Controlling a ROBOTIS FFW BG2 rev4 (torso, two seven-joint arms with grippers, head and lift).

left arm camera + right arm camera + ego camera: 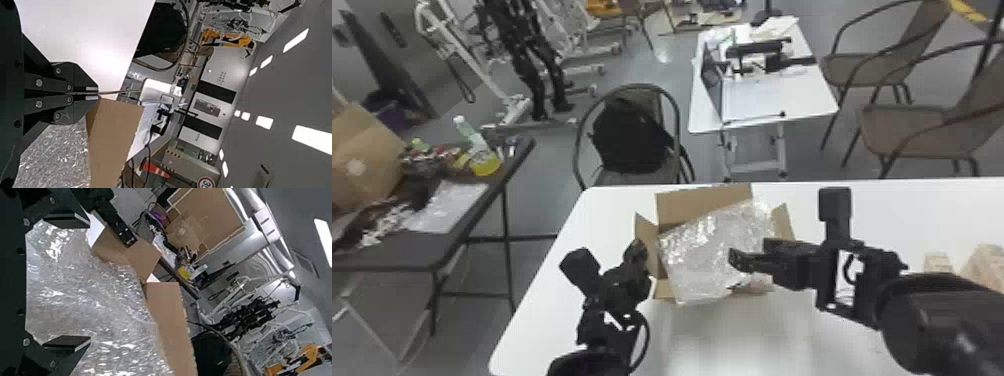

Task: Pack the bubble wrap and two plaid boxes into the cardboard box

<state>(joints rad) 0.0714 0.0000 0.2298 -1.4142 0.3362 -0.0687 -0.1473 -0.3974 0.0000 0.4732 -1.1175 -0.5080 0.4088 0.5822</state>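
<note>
Standing beyond the right arm (937, 310), apparently, are plaid boxes (988, 264).

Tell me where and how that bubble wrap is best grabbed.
Probably by the edge of the bubble wrap on the robot's right, coming in from that side, one finger over it and one under. It is broad and flattish, lying slantwise across the open cardboard box, so an edge should pinch more easily than its wide face.
</note>
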